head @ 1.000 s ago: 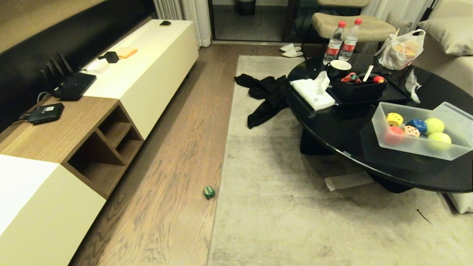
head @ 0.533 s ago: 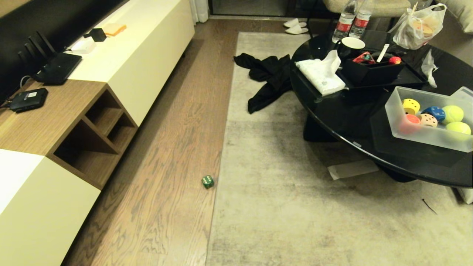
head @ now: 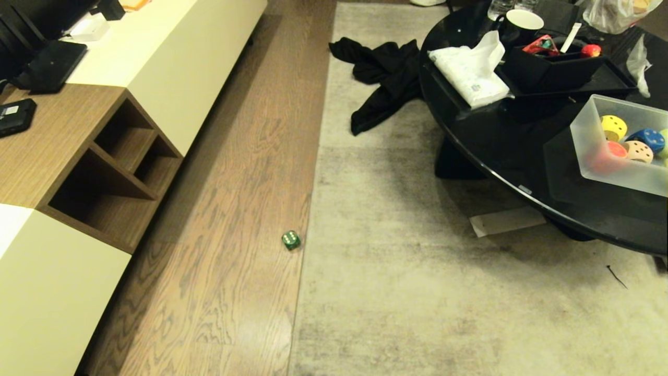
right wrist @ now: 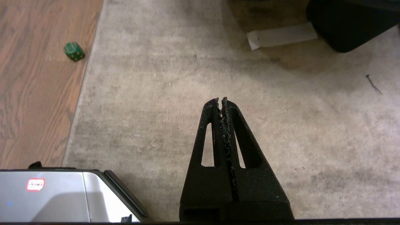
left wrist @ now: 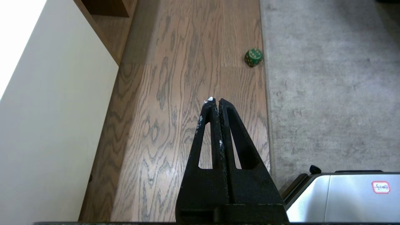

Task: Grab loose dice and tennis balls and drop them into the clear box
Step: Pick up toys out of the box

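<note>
One green die (head: 290,239) lies loose on the wood floor beside the rug's edge; it also shows as the green die (left wrist: 253,57) in the left wrist view and the green die (right wrist: 73,51) in the right wrist view. The clear box (head: 584,151) stands on the black table and holds a yellow die (head: 613,127), a blue die (head: 649,139), a red die (head: 616,150) and a tan die (head: 639,151). A sliver of a tennis ball (head: 665,143) shows at the box's cut-off right side. My left gripper (left wrist: 215,100) hangs shut and empty over the floorboards, short of the green die. My right gripper (right wrist: 220,100) hangs shut and empty over the rug.
A low wood-and-cream cabinet (head: 120,136) lines the left wall. The round black table (head: 496,151) fills the right, bearing a tissue pack (head: 469,68), a black tray box (head: 553,68) and a mug (head: 523,21). A black garment (head: 383,78) and a paper sheet (head: 506,222) lie on the rug.
The whole head view has slid upward and closer as the camera tilted down. The die, the box and both grippers have kept still.
</note>
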Controlling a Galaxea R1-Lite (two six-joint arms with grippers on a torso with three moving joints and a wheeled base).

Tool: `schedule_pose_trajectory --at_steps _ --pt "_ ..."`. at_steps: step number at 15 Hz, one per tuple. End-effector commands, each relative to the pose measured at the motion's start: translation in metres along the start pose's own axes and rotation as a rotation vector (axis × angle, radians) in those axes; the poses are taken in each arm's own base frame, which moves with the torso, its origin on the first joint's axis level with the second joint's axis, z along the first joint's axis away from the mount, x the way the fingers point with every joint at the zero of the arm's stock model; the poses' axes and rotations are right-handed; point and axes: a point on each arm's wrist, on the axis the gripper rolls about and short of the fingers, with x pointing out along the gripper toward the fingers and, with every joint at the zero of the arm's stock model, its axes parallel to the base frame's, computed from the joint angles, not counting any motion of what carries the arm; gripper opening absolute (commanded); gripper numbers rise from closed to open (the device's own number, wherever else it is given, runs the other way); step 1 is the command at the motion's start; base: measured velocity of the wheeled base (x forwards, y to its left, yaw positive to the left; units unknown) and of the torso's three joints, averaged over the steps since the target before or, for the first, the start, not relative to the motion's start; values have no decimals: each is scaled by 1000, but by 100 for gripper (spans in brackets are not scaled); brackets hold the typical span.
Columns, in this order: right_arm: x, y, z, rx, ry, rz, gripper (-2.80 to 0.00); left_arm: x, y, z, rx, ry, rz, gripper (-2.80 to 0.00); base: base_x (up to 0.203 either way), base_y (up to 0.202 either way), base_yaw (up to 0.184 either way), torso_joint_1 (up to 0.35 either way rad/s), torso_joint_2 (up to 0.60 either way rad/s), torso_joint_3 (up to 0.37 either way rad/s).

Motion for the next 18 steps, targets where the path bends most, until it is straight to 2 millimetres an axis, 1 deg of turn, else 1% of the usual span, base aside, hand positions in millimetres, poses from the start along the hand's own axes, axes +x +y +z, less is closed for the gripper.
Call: schedule_pose_trajectory --at_steps 1,18 --pt "0 0 0 0 1 0 -280 0 0 0 0 1 0 -280 0 0 0 3 10 -196" --pt "0 0 0 0 1 0 -280 0 0 0 0 0 0 -280 0 0 0 4 4 -198"
